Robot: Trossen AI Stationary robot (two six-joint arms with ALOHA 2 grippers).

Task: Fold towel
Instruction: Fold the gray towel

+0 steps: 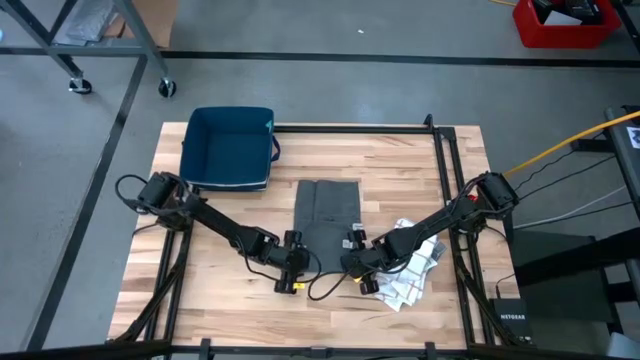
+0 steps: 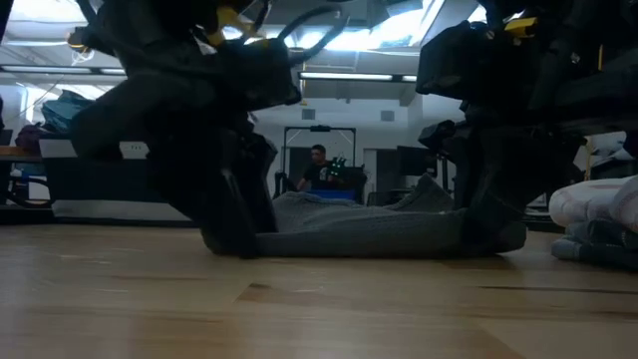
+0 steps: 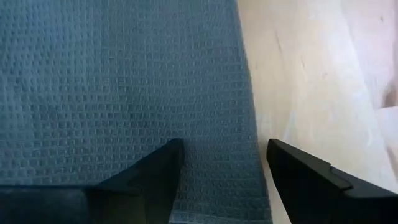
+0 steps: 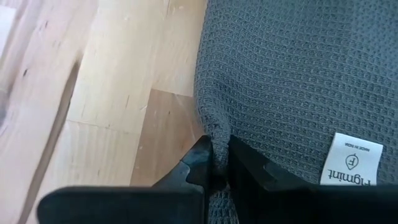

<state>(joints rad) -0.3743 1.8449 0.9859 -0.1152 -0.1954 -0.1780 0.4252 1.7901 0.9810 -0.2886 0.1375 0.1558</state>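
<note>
A grey waffle-weave towel (image 1: 327,212) lies flat on the table, folded into a long strip, with a white label (image 4: 351,160) near its near right corner. My left gripper (image 3: 224,149) is open at the near left corner. One finger (image 3: 155,171) is over the cloth and the other (image 3: 298,165) is over bare wood beside the towel's near edge. My right gripper (image 4: 219,144) is shut on the near right corner. In the low view both grippers reach down to the towel's ends (image 2: 229,234) (image 2: 488,234). My left gripper stands astride the towel's near edge; I cannot tell whether it touches the cloth. My right gripper pinches the towel's edge at the near right corner (image 4: 210,127) between its two fingers, slanting down from the right side. The cloth puckers at the fingertips and the rest lies flat on the table.
A dark blue bin (image 1: 230,147) stands at the table's far left. Crumpled white cloths (image 1: 410,270) lie close under the right arm, near the right edge. Bare wood (image 1: 220,290) shows left of the towel. A person (image 2: 319,165) sits far behind the table.
</note>
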